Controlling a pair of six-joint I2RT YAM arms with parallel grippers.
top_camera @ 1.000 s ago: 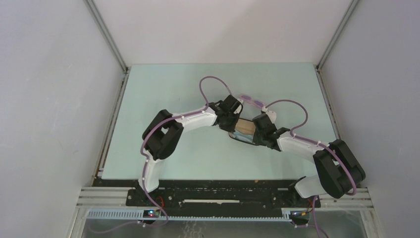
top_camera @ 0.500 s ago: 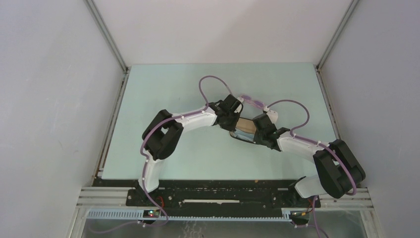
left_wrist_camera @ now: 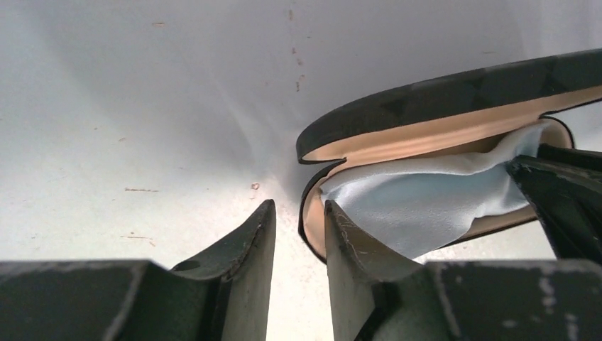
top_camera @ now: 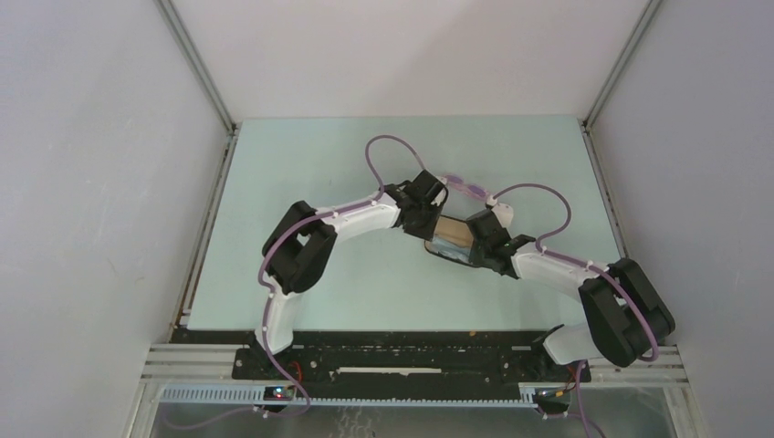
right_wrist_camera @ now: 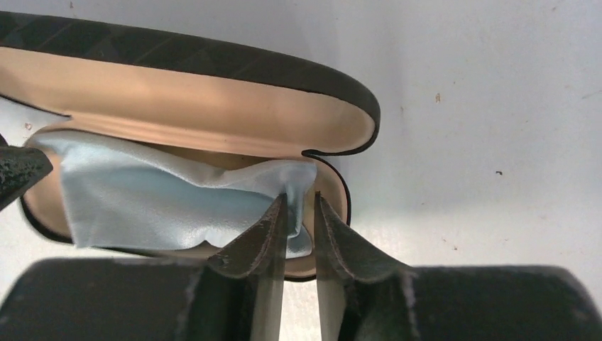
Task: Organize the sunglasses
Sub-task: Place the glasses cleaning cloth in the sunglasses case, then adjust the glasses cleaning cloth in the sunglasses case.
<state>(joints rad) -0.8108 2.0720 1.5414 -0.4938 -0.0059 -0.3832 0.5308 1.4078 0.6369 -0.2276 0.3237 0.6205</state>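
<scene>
My left claw (left_wrist_camera: 297, 238) is released: its two fingers stand a narrow way apart with the rim of the case between them, low in the middle of the left wrist frame, and its right-hand finger sits against the near end of the open black case (left_wrist_camera: 440, 99). My right claw (right_wrist_camera: 299, 227) is also slightly parted, at the lower middle of its own frame. Its tips are at the corner of the light blue cloth (right_wrist_camera: 142, 199), which lies crumpled inside the tan-lined lower shell of the case. I see no firm pinch on the cloth. The case lid is raised, across the top of both wrist frames. From overhead, both wrists crowd the case at the centre of the pale green table (top_camera: 310, 164) and hide most of it. The sunglasses (top_camera: 465, 187) lie on the table just above the case, between the two wrists, outside it.
</scene>
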